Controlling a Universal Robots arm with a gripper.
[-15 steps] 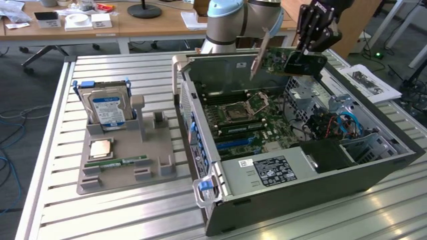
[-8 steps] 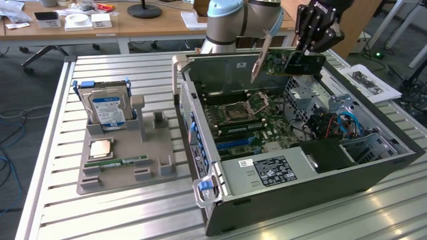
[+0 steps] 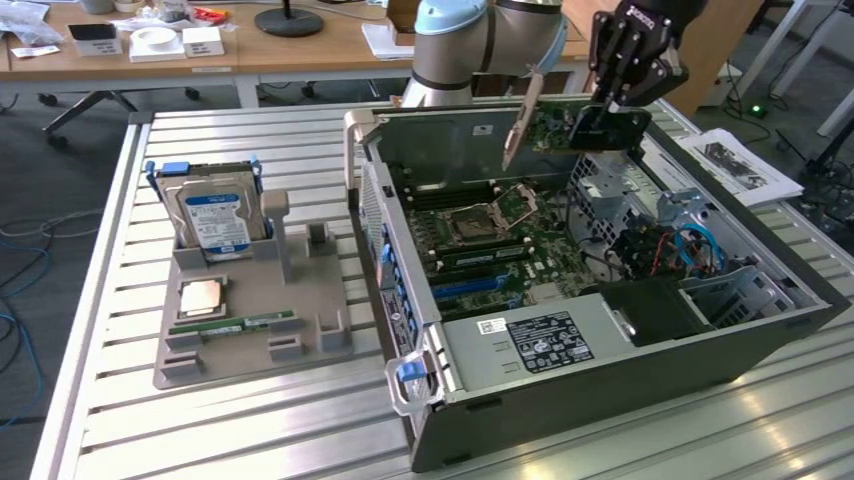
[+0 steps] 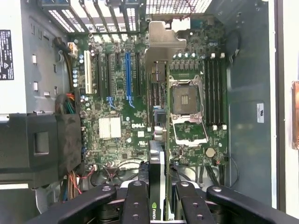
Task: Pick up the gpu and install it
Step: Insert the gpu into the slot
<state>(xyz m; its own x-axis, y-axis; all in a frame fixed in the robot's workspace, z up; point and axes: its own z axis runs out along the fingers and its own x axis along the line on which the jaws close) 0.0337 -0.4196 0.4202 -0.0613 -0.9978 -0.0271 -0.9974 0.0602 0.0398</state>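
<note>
One open grey computer case [image 3: 667, 360]; one dark green-black gpu card [image 3: 554, 125]; one silver blue-labelled hard drive [image 3: 218, 220]; one green memory stick [image 3: 247, 325].

White "DELL" lettering stands on the green motherboard [image 4: 117, 156], beside the silver CPU socket [image 4: 186, 100]; the thin dark gpu card [image 4: 156, 177] bears an NVIDIA eye logo.

Dark gpu [image 3: 550, 125] on edge, aloft over motherboard [image 3: 514, 245].
</note>
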